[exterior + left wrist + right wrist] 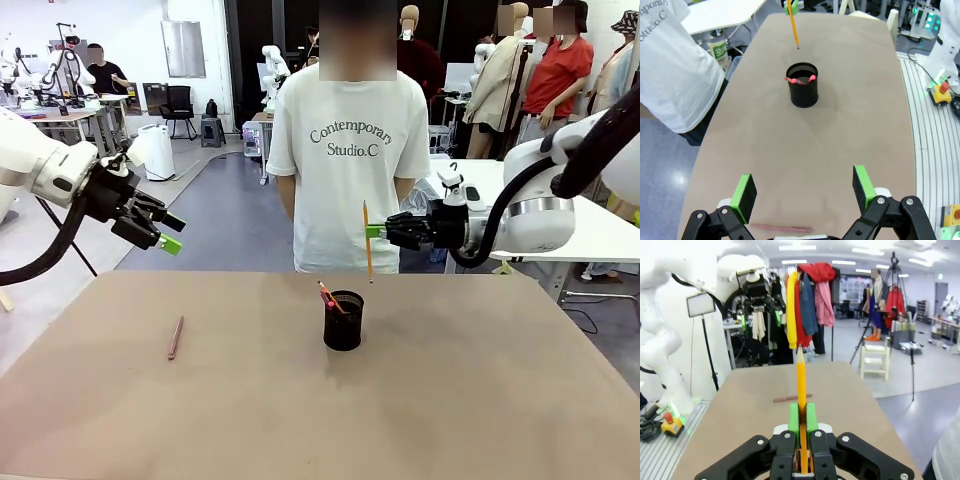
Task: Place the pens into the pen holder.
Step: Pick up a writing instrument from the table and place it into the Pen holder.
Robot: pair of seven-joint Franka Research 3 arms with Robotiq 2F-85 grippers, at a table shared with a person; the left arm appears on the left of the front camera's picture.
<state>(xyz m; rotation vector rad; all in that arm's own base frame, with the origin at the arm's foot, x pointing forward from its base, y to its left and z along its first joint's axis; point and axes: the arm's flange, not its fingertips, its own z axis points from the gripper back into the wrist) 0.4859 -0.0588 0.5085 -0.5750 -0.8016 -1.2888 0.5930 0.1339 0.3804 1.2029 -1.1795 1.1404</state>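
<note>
**Pen holder and pens: stock on the tabletop**

- Pen holder [343, 320] [802, 84]: black cylindrical cup, upright near the middle of the brown tabletop [450, 400]. Contains an orange pencil and a pen [328, 296] with a pink-red end, leaning against the rim and sticking out above it.
- Yellow pencil [367, 245] [793, 27] [801, 385]: outside the holder. Held roughly upright in the air, clear of the tabletop, near the holder on the robot's right side and not over its mouth.
- Pinkish-brown pen [176, 338] [781, 228] [792, 398]: outside the holder. Lying flat on the tabletop, well apart from the cup, toward the robot's left.
- Right gripper [378, 231] [801, 415]: fingers horizontal, green pads pressed together on the yellow pencil partway along its length.
- Left gripper [170, 232] [802, 180]: raised above the left part of the tabletop, fingers spread wide, nothing between them. Pinkish-brown pen on the surface below it, untouched.
- Person [345, 170]: white T-shirt, standing at the far edge.
</note>
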